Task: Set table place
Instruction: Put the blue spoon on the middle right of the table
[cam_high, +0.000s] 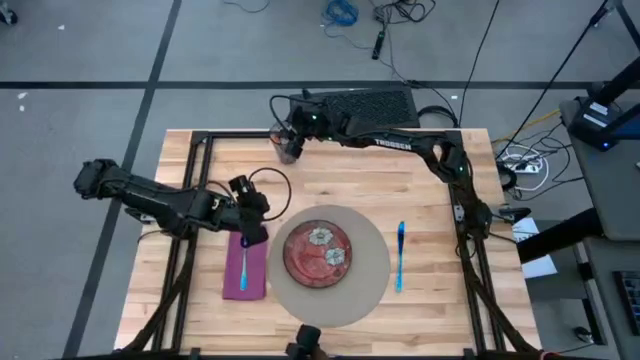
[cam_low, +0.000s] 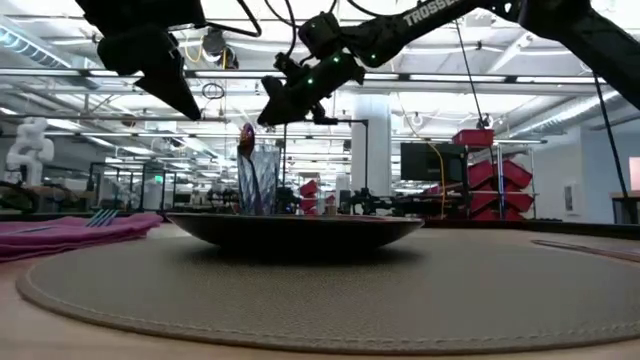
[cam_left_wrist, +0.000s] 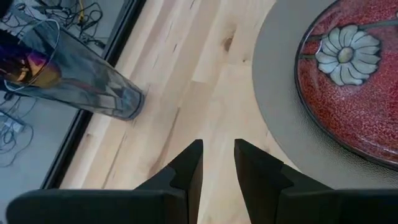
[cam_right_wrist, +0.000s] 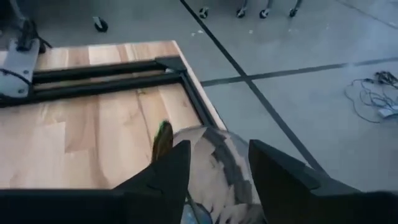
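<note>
High view: right gripper (cam_high: 290, 148) is open above glass (cam_high: 289, 152) at table (cam_high: 400, 190) rear.

A grey floor (cam_high: 90, 60) crossed by dark tape lines (cam_high: 150, 85) surrounds everything. Behind the red storage bins (cam_low: 490, 165) stretches a wide workshop hall — ceiling strip lights (cam_low: 70, 72), a white column (cam_low: 376, 150) left of the bins, a dark monitor (cam_low: 420, 160) between them. Loose cables (cam_high: 350, 14) — blue and black — lie on the floor.
</note>
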